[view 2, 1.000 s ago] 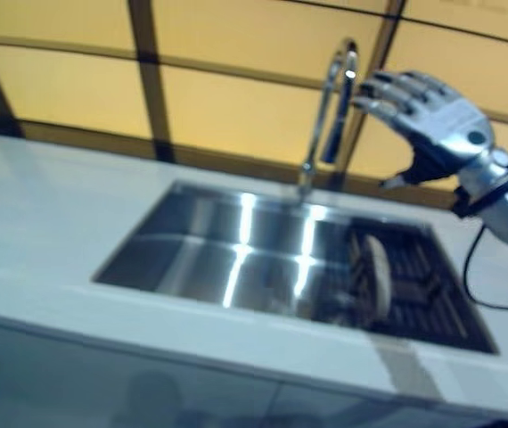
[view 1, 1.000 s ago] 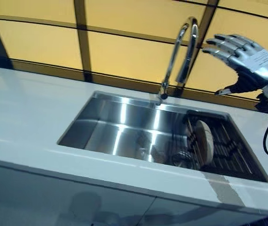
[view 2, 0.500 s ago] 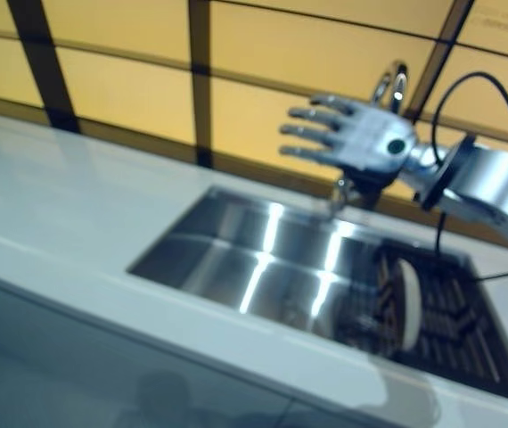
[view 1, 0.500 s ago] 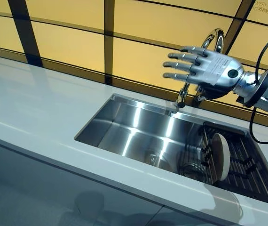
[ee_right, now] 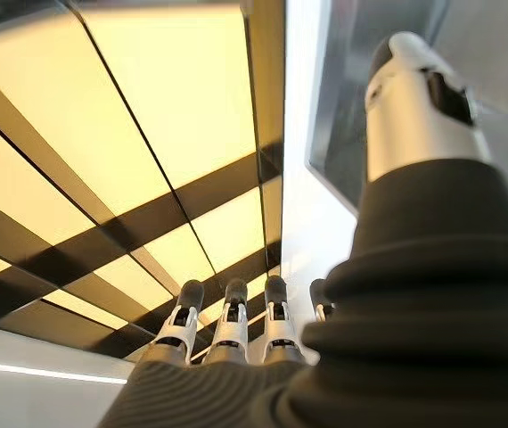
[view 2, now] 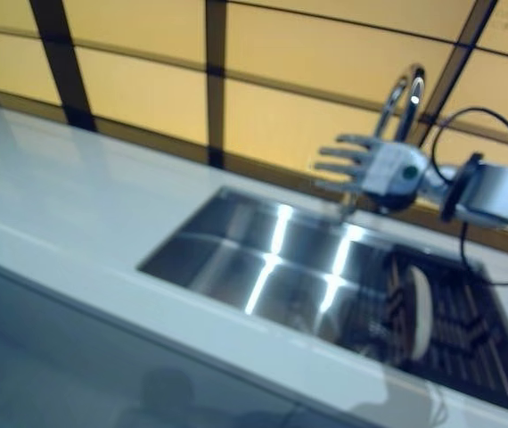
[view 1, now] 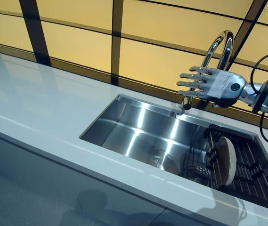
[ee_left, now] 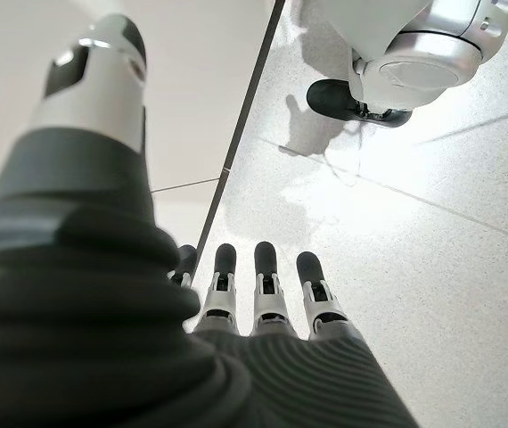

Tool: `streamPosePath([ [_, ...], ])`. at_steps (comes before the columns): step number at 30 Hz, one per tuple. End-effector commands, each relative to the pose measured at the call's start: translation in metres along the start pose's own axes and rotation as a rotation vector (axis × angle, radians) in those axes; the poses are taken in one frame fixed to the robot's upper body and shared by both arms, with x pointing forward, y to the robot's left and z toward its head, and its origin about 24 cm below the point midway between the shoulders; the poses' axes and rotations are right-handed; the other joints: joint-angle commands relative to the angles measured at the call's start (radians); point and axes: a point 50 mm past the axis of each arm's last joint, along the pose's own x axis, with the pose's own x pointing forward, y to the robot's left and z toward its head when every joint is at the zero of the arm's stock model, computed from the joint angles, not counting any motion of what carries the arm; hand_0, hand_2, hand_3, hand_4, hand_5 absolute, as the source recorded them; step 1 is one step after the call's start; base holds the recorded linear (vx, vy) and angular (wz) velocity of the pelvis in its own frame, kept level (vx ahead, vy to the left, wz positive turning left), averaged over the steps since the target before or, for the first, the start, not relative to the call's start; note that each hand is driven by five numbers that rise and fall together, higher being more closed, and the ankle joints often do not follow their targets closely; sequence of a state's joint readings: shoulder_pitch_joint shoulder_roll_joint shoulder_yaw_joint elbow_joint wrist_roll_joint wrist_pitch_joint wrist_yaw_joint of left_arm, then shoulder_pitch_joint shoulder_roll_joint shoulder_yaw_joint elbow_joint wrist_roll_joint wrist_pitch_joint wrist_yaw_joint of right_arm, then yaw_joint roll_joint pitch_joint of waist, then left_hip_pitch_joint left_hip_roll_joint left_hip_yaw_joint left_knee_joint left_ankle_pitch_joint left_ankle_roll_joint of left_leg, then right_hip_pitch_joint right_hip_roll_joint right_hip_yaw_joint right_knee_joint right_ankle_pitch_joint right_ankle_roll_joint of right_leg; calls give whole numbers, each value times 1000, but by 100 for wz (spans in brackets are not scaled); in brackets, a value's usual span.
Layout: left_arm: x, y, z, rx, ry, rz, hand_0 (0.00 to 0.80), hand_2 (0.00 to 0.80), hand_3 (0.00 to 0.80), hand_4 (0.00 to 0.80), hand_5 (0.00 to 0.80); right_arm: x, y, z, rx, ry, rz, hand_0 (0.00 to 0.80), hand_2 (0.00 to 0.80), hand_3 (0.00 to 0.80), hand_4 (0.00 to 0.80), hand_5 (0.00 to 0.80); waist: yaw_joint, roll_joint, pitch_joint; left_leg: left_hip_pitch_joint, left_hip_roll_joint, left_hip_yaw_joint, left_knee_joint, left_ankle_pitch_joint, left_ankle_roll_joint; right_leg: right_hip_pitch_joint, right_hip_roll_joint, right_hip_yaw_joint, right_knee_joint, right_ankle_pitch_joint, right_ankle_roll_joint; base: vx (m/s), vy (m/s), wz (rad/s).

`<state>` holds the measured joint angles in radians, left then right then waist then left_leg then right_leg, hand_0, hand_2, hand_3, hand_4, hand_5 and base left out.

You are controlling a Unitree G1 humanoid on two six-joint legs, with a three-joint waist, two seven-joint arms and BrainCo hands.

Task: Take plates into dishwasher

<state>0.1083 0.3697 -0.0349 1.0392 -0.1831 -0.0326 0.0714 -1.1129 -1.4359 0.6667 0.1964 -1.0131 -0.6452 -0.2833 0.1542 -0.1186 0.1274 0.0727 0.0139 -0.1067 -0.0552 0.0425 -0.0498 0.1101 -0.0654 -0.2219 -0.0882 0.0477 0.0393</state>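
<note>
A pale round plate (view 1: 227, 160) stands on edge in the dark dish rack (view 1: 254, 167) at the right end of the steel sink (view 1: 138, 132). My right hand (view 1: 216, 85) is open with fingers spread, in the air above the sink's back edge, beside the tap (view 1: 217, 48), well above and apart from the plate. It holds nothing; its straight fingers (ee_right: 227, 323) also show in the right wrist view. My left hand (ee_left: 263, 294) shows only in its wrist view, open and empty, hanging over the floor. No dishwasher is in view.
A white counter (view 1: 35, 103) surrounds the sink, with a yellow panelled wall (view 1: 77, 42) with dark bars behind it. A drain fitting (view 1: 160, 162) lies at the sink's bottom.
The camera has swung, shifting the whole scene to the right. My right hand has come down and in from beside the tap's top to a lower spot in front of the tap, still open.
</note>
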Motion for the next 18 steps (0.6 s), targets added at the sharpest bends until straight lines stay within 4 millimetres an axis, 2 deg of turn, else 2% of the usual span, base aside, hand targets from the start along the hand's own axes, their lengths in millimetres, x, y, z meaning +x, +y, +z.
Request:
streamPosePath([
  [1, 2, 14, 15, -30, -65, 48, 0, 0, 0, 0, 0, -29, 14, -20, -66, 94, 72, 0, 0, 0, 0, 0, 9, -11, -37, -39, 34, 36, -4, 23, -49, 46, 12, -21, 29, -54, 39, 0, 0, 0],
  [9, 2, 18, 15, -40, -64, 59, 0, 0, 0, 0, 0, -63, 32, -27, -161, 132, 103, 0, 0, 0, 0, 0, -10, -20, -35, -33, 38, 48, -6, 15, -47, 46, 14, -12, 30, -57, 40, -1, -4, 0],
  [18, 2, 20, 17, -41, -75, 63, 0, 0, 0, 0, 0, -80, 54, -10, -161, 24, 233, 0, 0, 0, 0, 0, -21, -25, -34, -27, 42, 60, -7, 11, -47, 41, 17, -2, 35, -62, 39, 0, 0, 0],
])
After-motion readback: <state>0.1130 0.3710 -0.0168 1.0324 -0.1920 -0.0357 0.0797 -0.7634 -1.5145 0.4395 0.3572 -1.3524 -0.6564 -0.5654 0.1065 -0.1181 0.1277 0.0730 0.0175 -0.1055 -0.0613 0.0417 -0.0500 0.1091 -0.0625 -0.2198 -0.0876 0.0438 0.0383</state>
